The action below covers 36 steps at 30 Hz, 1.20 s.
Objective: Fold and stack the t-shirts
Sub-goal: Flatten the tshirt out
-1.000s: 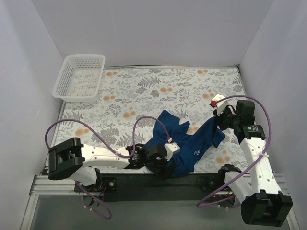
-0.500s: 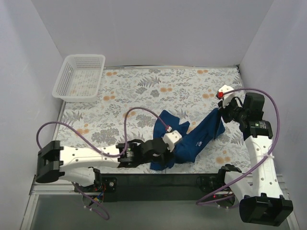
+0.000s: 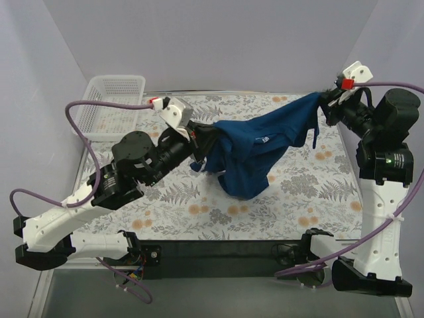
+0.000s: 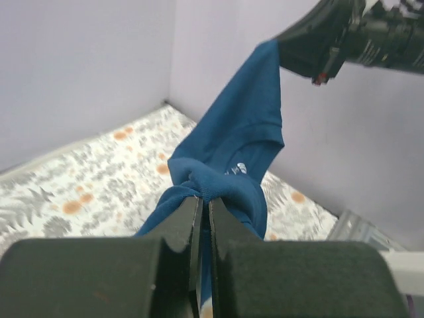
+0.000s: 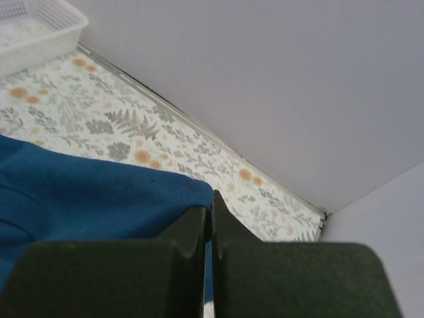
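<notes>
The left arm reaches from its base at the near left corner up and to the right, its forearm lifted and the wrist pointing toward the other arm. The left gripper is raised, its two dark fingers pressed almost flat together – only a thin fold of the t-shirt sits between the tips. The right arm stands nearly upright from its base at the near right corner, bends at the top, and turns its wrist leftward. The right gripper is held high, its fingers clamped together on the cloth's edge – the jaws show no gap.
</notes>
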Tool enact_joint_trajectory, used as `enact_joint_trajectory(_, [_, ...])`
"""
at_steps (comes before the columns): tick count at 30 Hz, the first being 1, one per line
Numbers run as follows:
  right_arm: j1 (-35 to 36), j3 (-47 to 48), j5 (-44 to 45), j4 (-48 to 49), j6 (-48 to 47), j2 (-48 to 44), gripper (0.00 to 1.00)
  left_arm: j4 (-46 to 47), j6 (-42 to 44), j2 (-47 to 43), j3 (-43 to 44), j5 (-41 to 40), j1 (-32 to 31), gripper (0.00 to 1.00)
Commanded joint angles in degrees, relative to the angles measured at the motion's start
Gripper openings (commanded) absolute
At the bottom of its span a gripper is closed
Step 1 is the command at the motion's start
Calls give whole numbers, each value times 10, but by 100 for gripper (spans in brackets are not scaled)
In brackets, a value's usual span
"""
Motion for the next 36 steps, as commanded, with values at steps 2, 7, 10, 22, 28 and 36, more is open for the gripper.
enact_joint_trajectory(2, [-2,65,-122,91,110,89,1,1,93,-13,103,-87,3,0])
enact_joint_trajectory(7, [40,209,-172,163,226,240,1,21,171,0,207,-127,3,0])
enact_joint_trajectory(10, [123,349,-147,165,228,321,1,25,210,20,271,-151,3,0])
enact_joint_trajectory(22, [139,145,-152,327,105,301,1,-57,2,115,129,195,3,0])
enact_joint_trajectory(28, [89,-164,-170,374,-46,246,3,182,-158,227,-165,304,-4,0])
enact_joint_trajectory(36, [-49,-310,-147,374,-64,246,61,384,-246,379,-260,278,-29,24])
